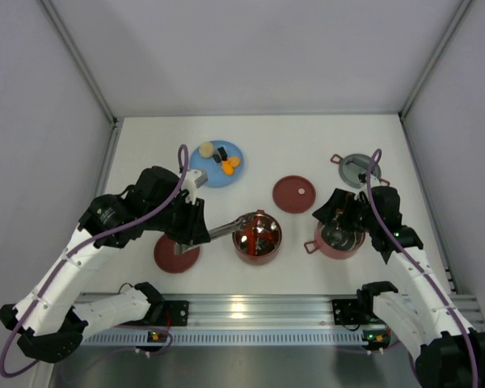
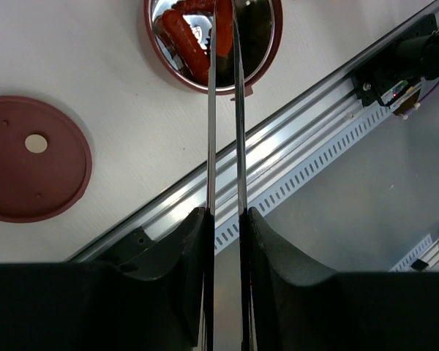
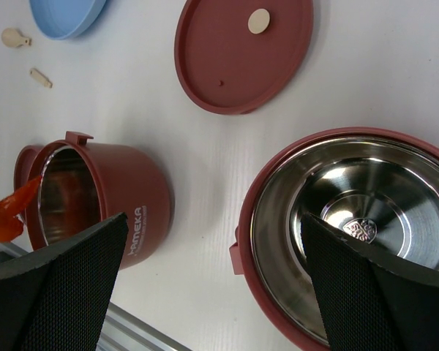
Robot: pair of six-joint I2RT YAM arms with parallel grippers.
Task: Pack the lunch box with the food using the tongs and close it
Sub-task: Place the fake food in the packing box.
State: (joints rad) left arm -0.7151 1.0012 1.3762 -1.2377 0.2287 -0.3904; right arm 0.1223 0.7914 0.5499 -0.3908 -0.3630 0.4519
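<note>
Top external view shows the left arm folded at the elbow and angled inward, the left tool (image 1: 196, 225) pinching the tongs (image 1: 222, 230) between its pads. The thin blades run across to the centre bowl (image 1: 246, 255), where the left wrist view shows red pieces (image 2: 186, 47) by the tips. The right arm bends in over the right bowl (image 1: 339, 252), and the right tool (image 1: 339, 220) hangs spread wide above its bare steel inside. More food (image 1: 226, 164) sits on the blue plate (image 1: 206, 174), farther back on the tabletop (image 1: 307, 137).
</note>
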